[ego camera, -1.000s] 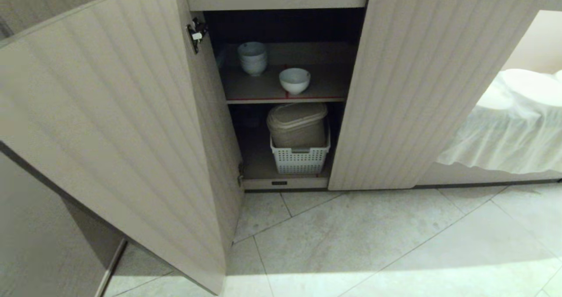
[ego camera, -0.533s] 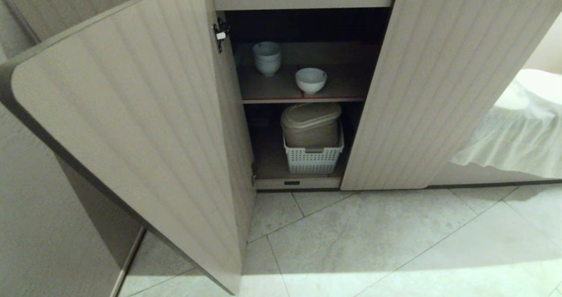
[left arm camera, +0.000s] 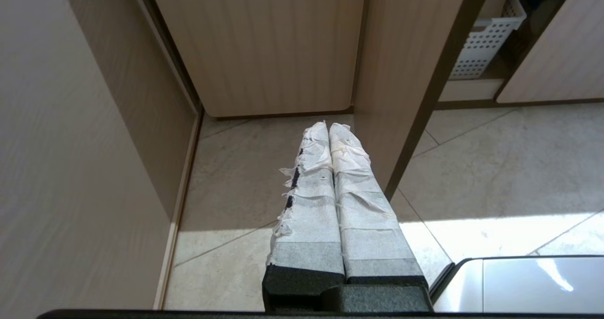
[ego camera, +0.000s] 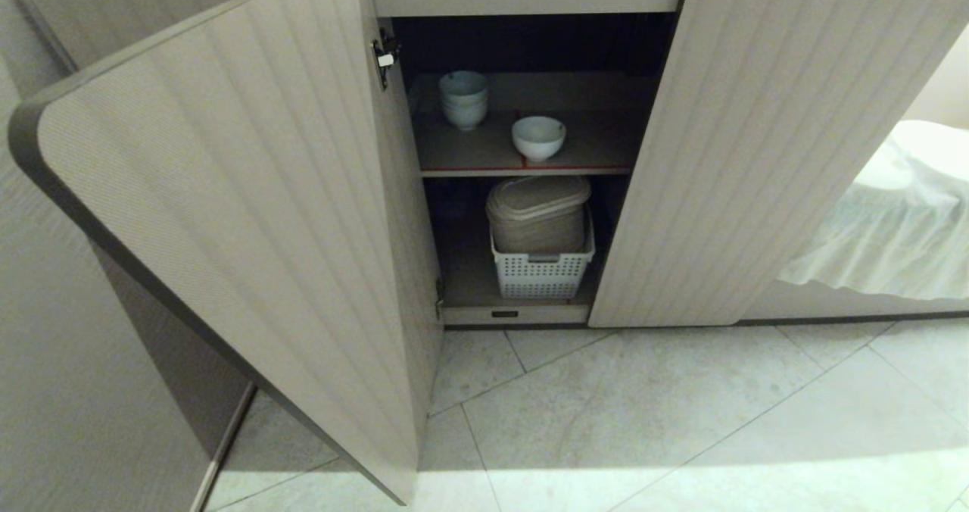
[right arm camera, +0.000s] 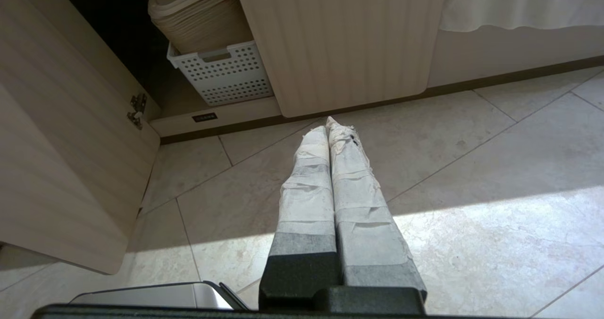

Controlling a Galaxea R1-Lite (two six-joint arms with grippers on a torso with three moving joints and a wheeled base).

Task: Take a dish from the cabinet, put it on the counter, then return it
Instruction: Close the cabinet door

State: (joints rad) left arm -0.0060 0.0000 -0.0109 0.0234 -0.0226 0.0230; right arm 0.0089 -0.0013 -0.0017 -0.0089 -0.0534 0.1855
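Two ribbed beige doors frame the open cabinet (ego camera: 530, 42), the left door (ego camera: 227, 216) swung far out toward the robot and the right door (ego camera: 757, 141) standing half across the opening, so the only way in is the dark gap between them. Inside, the upper shelf (ego camera: 590, 145) with its red front edge carries the crockery, and below it a white perforated basket (ego camera: 541, 273) holds a stack of tan lidded containers (ego camera: 537, 213). Off to the right a white cloth (ego camera: 893, 232) hangs over a ledge, and pale floor tiles (ego camera: 643, 421) run up to the cabinet's foot. The dish (ego camera: 538, 138) sits upright on that upper shelf near its front edge, well apart from the stack of like bowls (ego camera: 463, 99) further back and to the left; being round, it has no long axis to line up with (any approach through the gap meets the same rim). It is a small, glossy white bowl, mouth up, on a narrow foot. Neither arm shows in the head view. Both hang low over the floor: the left gripper (left arm camera: 329, 126) has its tape-wrapped jaws pressed together on nothing beside the open left door's edge, and the right gripper (right arm camera: 328, 123) has its jaws likewise closed and empty, pointing at the foot of the right door. The dish lies above and ahead of both, and I judge the right arm nearer the gap, since the left sits behind the swung door.
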